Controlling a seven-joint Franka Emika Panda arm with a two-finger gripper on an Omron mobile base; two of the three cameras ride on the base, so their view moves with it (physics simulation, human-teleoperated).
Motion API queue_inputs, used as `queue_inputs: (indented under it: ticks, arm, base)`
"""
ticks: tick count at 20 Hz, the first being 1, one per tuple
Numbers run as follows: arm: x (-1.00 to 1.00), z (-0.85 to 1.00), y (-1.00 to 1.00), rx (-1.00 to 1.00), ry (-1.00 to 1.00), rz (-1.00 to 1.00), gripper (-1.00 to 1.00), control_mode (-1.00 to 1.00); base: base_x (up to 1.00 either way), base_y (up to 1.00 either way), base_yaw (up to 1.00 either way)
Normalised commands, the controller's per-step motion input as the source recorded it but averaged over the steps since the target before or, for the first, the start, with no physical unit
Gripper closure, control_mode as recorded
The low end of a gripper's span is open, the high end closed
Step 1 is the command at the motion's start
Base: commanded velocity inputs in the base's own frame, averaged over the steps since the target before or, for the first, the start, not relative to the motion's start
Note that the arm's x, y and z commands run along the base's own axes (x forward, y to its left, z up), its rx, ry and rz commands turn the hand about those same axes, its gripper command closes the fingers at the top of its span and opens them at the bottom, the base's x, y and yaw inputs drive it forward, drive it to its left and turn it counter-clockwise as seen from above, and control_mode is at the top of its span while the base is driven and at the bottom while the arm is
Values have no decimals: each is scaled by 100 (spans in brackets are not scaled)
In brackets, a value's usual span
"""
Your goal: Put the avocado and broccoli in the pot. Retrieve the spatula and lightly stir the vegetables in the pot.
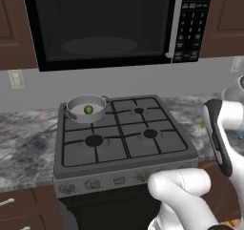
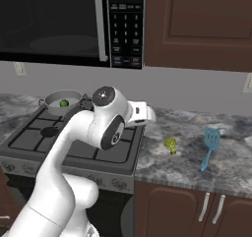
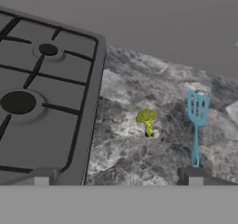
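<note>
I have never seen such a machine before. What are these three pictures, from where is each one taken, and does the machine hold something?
It is a white robot arm with dark joints in a computer-drawn kitchen. Two pictures come from cameras behind the arm, on its left and right. The third comes from a camera on its hand, looking forward past two small grey finger tips.

A shallow round grey metal pot stands on the back left burner of the grey stove, with a smooth dark green avocado inside. On the marbled grey counter lie a lumpy yellow-green broccoli floret and a light blue slotted spatula.

The gripper is open and holds nothing.
</note>
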Motion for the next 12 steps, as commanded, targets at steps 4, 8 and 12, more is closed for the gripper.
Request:
queue_inputs:
  ticks: [4,8,12]
  arm:
    - [37,-33,-98,0,24,0,-100,-100]
    - [91,-14,-86,1,36,-1,-100,-100]
    - [50,-24,-50,3,17,-2,-100,-100]
  base:
    - [0,0,0]
    - [0,0,0]
    - [0,0,0]
